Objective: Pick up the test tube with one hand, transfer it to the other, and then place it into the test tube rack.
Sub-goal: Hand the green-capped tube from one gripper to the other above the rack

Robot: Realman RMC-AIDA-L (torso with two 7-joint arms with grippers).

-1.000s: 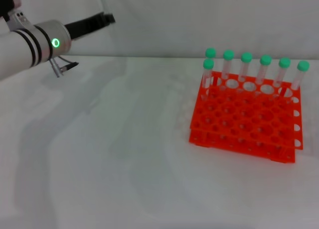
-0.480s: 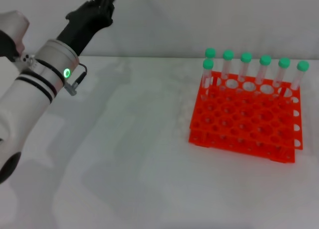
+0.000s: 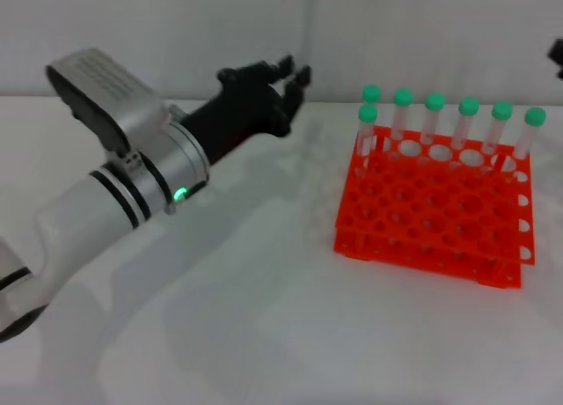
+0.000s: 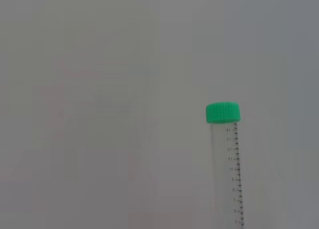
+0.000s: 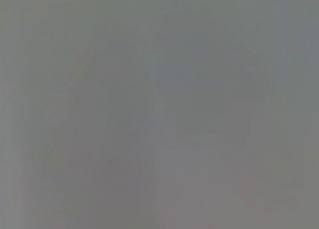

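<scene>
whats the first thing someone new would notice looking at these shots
The bright orange-red test tube rack on the right of the white table draws the eye first, with seven green-capped tubes standing along its far side. Next is the left gripper, reaching in from the left toward the rack and holding a test tube upright, its green cap at the top edge of the head view.

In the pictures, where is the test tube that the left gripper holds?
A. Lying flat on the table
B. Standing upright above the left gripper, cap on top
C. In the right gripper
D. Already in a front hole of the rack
B. The left gripper holds the test tube upright, green cap uppermost, apart from the test tube rack.
</scene>
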